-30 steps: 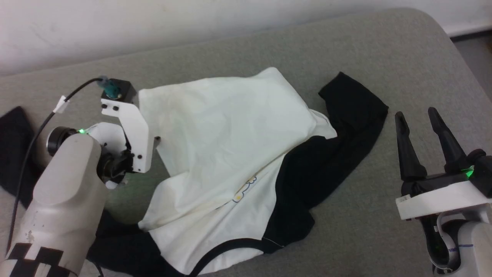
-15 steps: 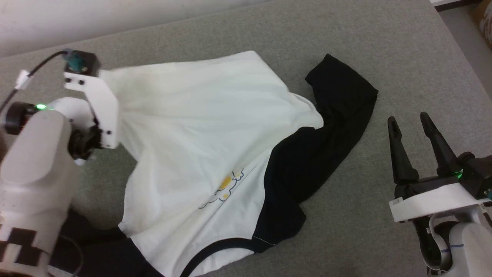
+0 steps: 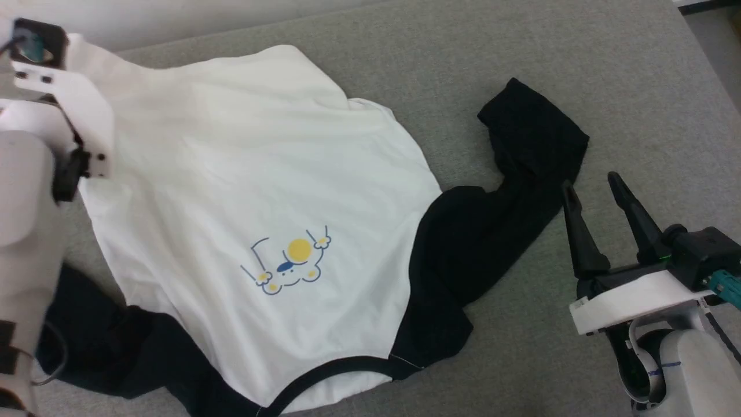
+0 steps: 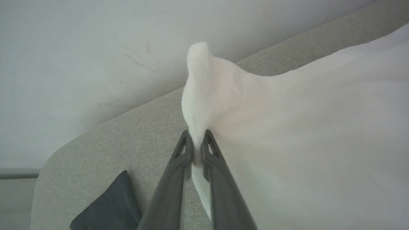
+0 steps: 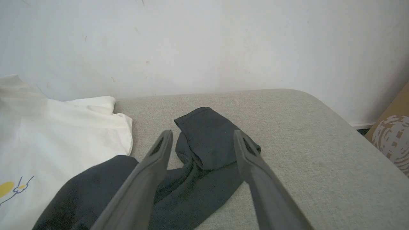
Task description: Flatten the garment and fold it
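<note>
The garment (image 3: 249, 191) lies spread over the middle and left of the head view on the grey padded surface (image 3: 521, 58). Its white body is mostly flat, with the cartoon print (image 3: 289, 263) facing up just below centre. The black neck trim (image 3: 324, 376) curves along the bottom edge, where the frame cuts the shirt off. One black sleeve (image 3: 521, 168) bends toward the right of the frame, its end folded back on itself. The other sleeve (image 3: 98, 347) is bunched at the lower left, partly under the pale forearm (image 3: 23, 191). The cloth's upper-left corner is lifted off the surface, and there the white wrist mount (image 3: 63, 98) hides the fingers. In the left wrist view the left gripper (image 4: 198, 138) has its two fingers pressed together on a fold of that white cloth, which stands in a peak above the tips. The right gripper (image 3: 590, 182) sits at the lower right, fingers pointing up the frame, spread apart and holding nothing. Its tips are just beside the bent sleeve, and contact is hard to judge. A wall (image 5: 191, 41) rises behind, and the right wrist view's right edge cuts off a cardboard box (image 5: 394, 140).
</note>
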Available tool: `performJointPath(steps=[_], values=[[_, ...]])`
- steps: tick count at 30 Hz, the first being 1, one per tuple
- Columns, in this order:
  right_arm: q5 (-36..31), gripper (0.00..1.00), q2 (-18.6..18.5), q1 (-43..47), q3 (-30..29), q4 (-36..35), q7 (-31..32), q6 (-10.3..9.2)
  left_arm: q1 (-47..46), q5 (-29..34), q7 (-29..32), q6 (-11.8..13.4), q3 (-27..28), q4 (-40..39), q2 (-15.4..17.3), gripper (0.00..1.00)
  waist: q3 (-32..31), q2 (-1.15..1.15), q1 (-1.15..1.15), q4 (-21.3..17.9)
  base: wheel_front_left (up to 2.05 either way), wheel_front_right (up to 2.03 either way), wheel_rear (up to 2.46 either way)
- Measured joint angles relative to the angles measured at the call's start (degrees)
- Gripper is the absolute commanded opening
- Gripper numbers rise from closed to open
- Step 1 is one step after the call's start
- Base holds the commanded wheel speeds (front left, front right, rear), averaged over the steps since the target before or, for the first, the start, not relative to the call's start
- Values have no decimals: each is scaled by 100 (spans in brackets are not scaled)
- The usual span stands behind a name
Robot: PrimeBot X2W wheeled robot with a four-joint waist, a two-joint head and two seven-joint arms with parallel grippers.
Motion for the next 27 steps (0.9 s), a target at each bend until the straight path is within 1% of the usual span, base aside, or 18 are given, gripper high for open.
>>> performJointPath(steps=[3,5,8,11,12,15,18,21,24,26,27], values=[[13,100,-79,-78,58,66,123,0,69,-42,-564,98,34,14,-224,100,-12,0,0,108,0,0,0],[62,100,-185,-149,108,77,253,0,116,-109,-1100,165,99,-12,-359,100,-44,0,0,197,0,0,0],[165,100,-424,-281,201,66,479,0,205,-259,-1979,194,264,-135,-549,100,-124,0,-1,359,0,0,0],[339,100,-704,-398,320,73,868,0,402,-417,-2782,185,366,-396,-758,100,-228,0,-1,566,0,0,0],[381,100,-820,-425,354,80,1018,0,508,-448,-3029,147,371,-506,-826,100,-265,0,-1,646,0,0,0],[524,100,-1104,-517,461,115,1486,-1,920,-568,-3617,97,427,-914,-981,100,-377,0,-1,916,0,0,0],[698,100,-1296,-669,517,140,1808,-1,1508,-623,-3844,132,466,-1551,-1080,100,-491,0,-1,1212,0,0,0],[792,100,-1496,-825,598,238,2117,0,2234,-617,-3907,183,400,-2342,-1194,100,-599,0,-1,1524,0,0,0],[918,100,-1656,-1027,726,490,2447,-1,3023,-602,-3934,391,356,-3118,-1272,100,-700,0,-2,1835,0,0,0],[979,100,-1747,-1237,839,722,2647,-1,3527,-556,-3936,582,344,-3565,-1338,100,-754,0,-2,2041,0,0,0],[1038,100,-1780,-1362,891,867,2750,-1,3752,-538,-3936,632,320,-3753,-1377,100,-775,0,-2,2143,0,0,0]])
